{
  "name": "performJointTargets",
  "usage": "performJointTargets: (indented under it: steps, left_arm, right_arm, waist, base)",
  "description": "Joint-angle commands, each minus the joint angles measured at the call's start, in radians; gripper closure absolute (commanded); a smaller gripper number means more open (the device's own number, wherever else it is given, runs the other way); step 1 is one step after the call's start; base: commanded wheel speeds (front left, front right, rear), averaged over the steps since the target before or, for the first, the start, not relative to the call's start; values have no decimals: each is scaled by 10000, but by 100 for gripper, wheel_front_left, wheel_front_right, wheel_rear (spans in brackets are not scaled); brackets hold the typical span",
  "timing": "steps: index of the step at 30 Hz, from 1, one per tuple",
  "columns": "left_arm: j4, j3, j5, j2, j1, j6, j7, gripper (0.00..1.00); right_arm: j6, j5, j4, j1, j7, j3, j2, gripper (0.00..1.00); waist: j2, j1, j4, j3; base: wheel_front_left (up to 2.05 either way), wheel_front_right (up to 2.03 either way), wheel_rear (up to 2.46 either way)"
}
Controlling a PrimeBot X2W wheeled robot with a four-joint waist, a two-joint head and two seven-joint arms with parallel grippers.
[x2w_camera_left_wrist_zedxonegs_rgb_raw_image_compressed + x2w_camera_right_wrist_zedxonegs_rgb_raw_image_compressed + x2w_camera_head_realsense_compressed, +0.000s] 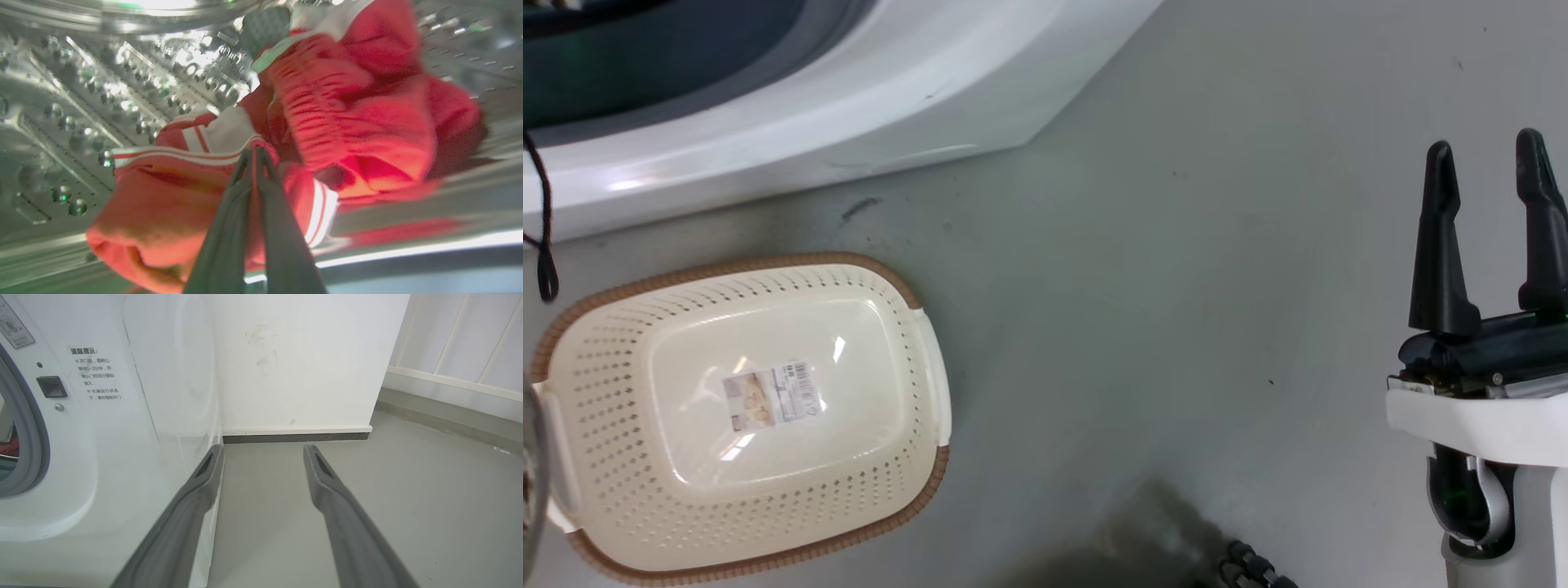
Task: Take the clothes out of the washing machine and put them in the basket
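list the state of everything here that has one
left hand: shut on the clothes, inside the drum
right hand: open, empty, above the floor
clothes: bunched in the drum, not yet taken out
washing machine: open at the front, clothes inside
basket: upright on the floor, empty

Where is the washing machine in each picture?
Head view: washing machine in the top left corner.
Left wrist view: its steel drum surrounds the clothes, pinched by the left gripper.
Right wrist view: its white front on the left.
Shared landmark: grey door ring, head and right wrist views.
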Motion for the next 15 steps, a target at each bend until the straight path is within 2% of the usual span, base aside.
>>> performJointTargets:
  steps: [1, 8, 15]
  left_arm:
    - [-156, 57, -177, -106, 544, -28, -603, 100]
    - [-700, 75, -713, -468, 2278, -84, -2755, 100]
    - [-1536, -75, -1167, -830, 3972, -96, -4186, 100]
  right_arm:
    - [-7, -152, 38, 169, -18, -32, 27, 0]
    - [-7, -656, 166, 553, -18, -121, 23, 0]
    - [-7, -1010, 253, 1020, -17, -187, 23, 0]
  waist:
    - [0, 0, 352, -589]
    - [0, 0, 936, -1748]
    - [0, 0, 1395, -2727]
  base:
    - [0, 0, 0]
    - [0, 0, 0]
    - [0, 0, 0]
